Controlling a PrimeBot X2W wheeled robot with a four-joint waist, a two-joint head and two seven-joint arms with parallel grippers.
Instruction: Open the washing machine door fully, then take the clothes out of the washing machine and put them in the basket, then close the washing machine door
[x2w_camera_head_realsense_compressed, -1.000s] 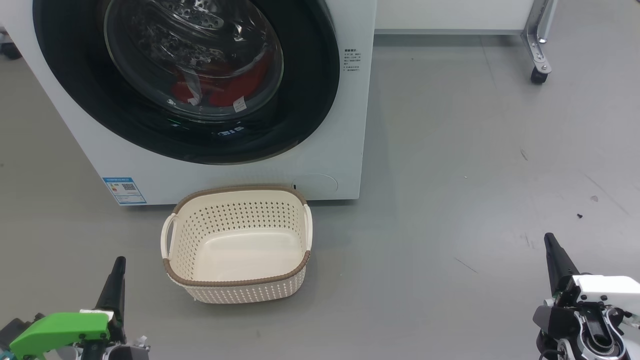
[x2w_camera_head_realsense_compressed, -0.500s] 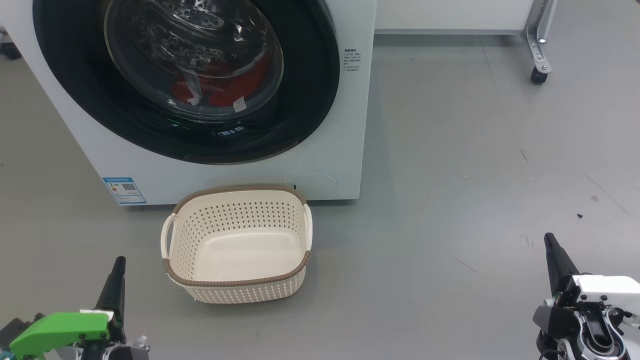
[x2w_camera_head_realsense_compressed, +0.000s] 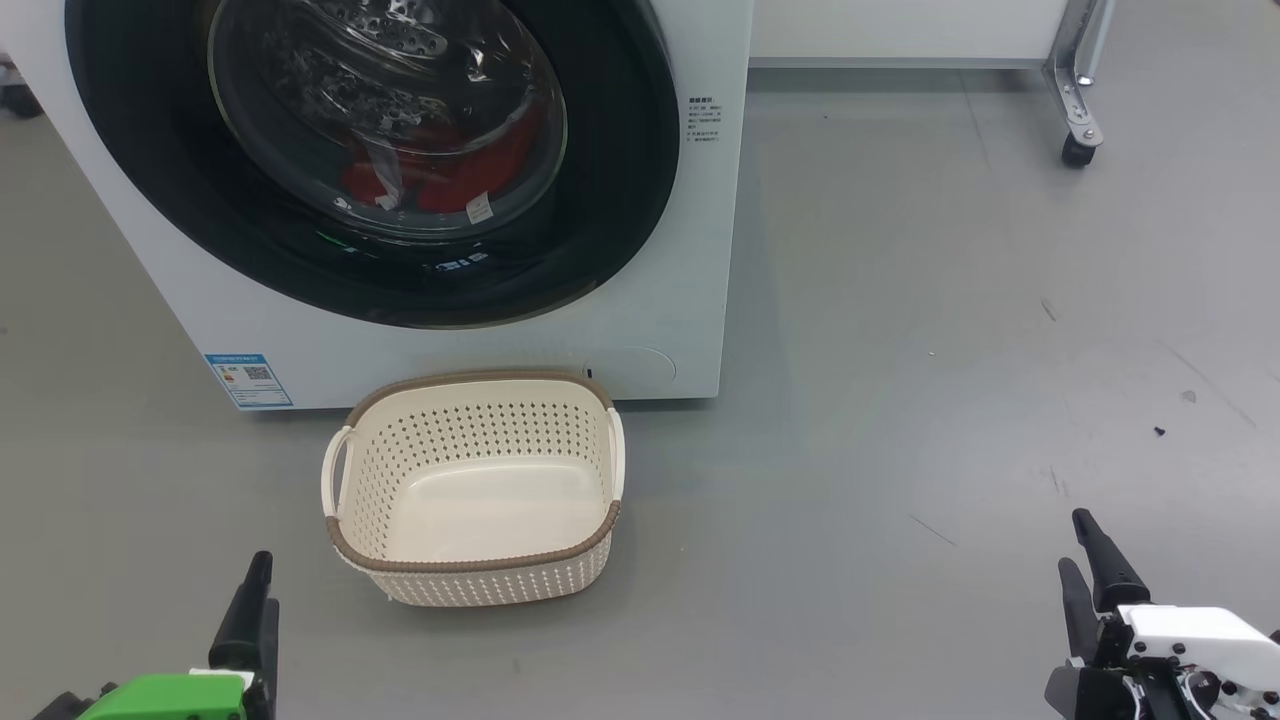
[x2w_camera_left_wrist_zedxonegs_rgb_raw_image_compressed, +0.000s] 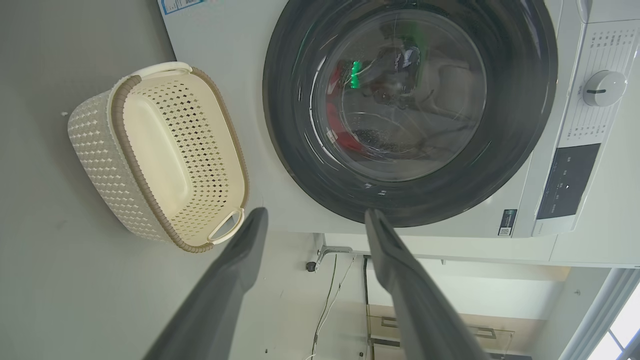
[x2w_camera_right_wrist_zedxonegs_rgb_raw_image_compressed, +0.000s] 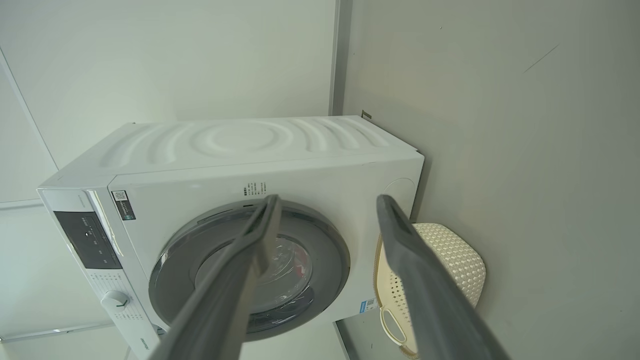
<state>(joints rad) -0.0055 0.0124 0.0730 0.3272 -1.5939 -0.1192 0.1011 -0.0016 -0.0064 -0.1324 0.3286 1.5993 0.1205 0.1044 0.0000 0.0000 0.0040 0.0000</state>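
The basket sits mouth-up before the washing machine, long axis along its front; the clothes lie behind its shut door. Left end effector and right end effector gape, empty.

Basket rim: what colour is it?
Brown woven-look rim on the cream basket; head view shows it best.

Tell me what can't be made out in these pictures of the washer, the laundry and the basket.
- Washing machine door: top cut off by the head view's upper edge.
- Clothes: red fabric behind reflective glass; garment count unclear in the head view.
- Printed text and blue sticker: too small to read, head view.
- Basket: partly hidden by a finger in the right wrist view.
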